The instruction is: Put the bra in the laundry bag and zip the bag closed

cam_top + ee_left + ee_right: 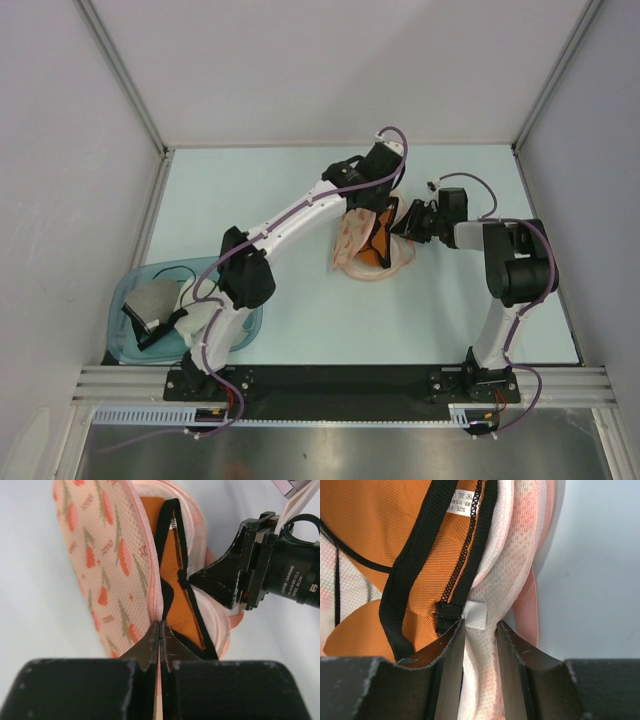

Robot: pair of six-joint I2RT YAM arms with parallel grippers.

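The laundry bag stands half open in the middle of the table. Its printed peach half is on the left and its pale padded half on the right. The orange bra with black trim sits between the two halves. My left gripper reaches in from the far side and is shut on the printed half's thin rim. From the right, my right gripper is shut on the padded rim next to a white tab. In the top view the left gripper and right gripper meet at the bag.
A translucent teal tub holding a white garment stands at the near left, beside the left arm's base. White walls and metal rails enclose the pale table.
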